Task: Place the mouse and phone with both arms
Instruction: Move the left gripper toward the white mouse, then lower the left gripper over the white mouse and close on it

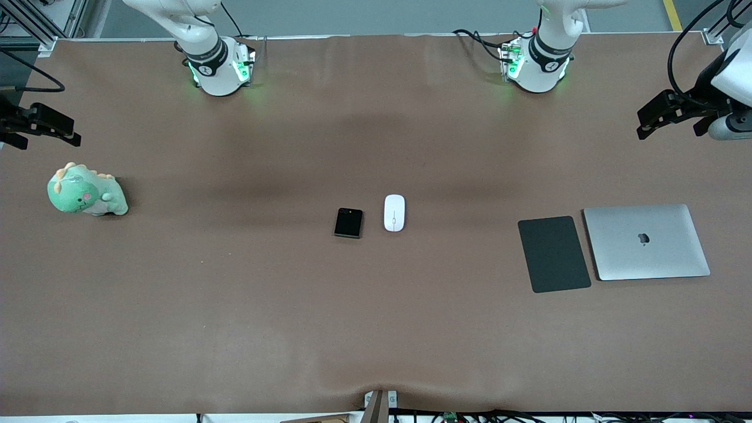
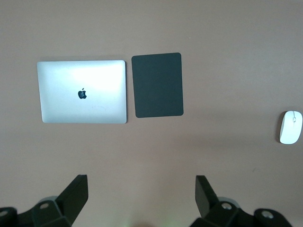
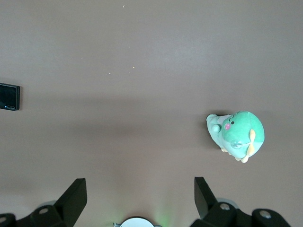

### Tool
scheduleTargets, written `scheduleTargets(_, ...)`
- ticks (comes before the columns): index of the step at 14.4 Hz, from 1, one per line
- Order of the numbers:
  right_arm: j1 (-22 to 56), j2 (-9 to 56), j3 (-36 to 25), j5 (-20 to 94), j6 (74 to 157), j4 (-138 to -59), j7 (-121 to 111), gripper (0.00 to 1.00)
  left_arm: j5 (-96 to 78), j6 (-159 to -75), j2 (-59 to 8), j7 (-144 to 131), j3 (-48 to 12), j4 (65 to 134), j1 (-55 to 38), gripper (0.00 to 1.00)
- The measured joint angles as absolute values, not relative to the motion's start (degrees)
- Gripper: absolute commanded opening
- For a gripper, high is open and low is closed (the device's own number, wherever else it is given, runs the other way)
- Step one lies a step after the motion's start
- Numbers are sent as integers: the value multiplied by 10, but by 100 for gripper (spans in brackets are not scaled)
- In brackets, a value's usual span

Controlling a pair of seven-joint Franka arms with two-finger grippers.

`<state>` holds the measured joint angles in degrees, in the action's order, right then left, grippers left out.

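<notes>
At the middle of the brown bench (image 1: 235, 305), the white mouse (image 1: 394, 212) and the black phone (image 1: 348, 222) lie side by side, just apart, the mouse toward the left arm's end. Neither is touched by anything.

Toward the left arm's end lie a dark grey pad (image 1: 553, 254) and a closed silver laptop (image 1: 646, 241), edge to edge with a thin gap. Toward the right arm's end sits a green plush dinosaur (image 1: 86, 192).

The left claw (image 1: 670, 114) hangs in the air at the bench's edge, above the laptop's end; the right claw (image 1: 41, 126) hangs over the bench edge near the plush. Both arms wait.

The front view shows both claws only from the side. Each wrist view shows its own 2 fingers (image 2: 73, 196) standing wide apart with nothing between them, the right's fingers (image 3: 73, 198) likewise.

The left wrist view takes in the laptop, the pad and the mouse but not the phone. The right wrist view takes in the plush and 1 end of the phone, but not the mouse.
</notes>
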<state>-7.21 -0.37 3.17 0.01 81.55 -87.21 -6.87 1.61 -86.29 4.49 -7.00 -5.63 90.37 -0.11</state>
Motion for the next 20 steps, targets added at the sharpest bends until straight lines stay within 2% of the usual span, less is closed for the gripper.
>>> scheduleTargets(10,-72,-4,31,0,813,-872,-69,100,16,-863,32,-70,-58,904,-7,100)
scheduleTargets(15,-72,-4,30,0,811,-872,-69,100,15,-913,-30,-196,-103,904,-68,100)
scheduleTargets(20,-73,-4,30,0,811,-872,-69,100,56,-988,-132,-255,-119,905,-182,100)
